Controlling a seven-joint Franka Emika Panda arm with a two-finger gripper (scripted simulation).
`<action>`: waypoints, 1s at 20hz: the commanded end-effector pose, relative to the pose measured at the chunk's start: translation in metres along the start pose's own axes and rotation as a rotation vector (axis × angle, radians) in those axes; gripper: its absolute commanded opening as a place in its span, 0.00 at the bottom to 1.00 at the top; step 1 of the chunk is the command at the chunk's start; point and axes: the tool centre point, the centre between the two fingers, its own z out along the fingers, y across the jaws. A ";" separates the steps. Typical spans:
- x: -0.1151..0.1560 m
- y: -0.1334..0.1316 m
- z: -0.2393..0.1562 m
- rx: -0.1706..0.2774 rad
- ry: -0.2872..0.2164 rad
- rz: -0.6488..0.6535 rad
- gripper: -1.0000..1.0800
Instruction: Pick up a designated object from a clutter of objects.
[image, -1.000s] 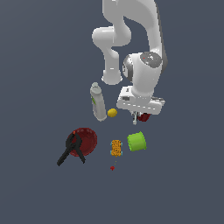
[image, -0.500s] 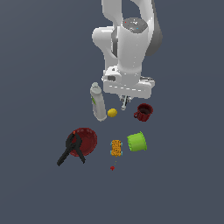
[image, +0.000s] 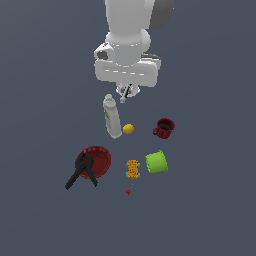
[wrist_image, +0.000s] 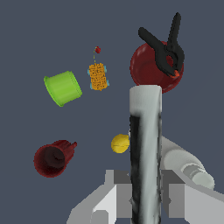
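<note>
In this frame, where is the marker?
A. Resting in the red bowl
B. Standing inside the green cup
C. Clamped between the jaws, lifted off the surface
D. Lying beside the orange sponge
C: the wrist view shows the marker gripped between the jaws of the gripper, and the exterior view shows it hanging under the hand above the grey-white bottle.

The marker (wrist_image: 145, 153) clamped in my gripper (wrist_image: 144, 192) looks like smooth plastic, white with a dull black stripe, and my fingers (wrist_image: 186, 197) read as flat matt grey. The green cup (wrist_image: 63, 88), red bowl (wrist_image: 146, 70) and dark red mug (wrist_image: 53, 158) look smooth with a faint sheen, and the black clamp (wrist_image: 164, 48) is matt. The orange sponge (wrist_image: 98, 76) is rough and pitted, the lemon (wrist_image: 120, 143) smooth, the bottle (image: 112, 116) pale and matt
</note>
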 end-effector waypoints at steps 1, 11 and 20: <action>-0.002 0.018 -0.023 0.000 -0.001 0.000 0.00; -0.005 0.073 -0.096 -0.004 0.000 0.001 0.00; -0.004 0.094 -0.124 -0.005 0.001 0.001 0.00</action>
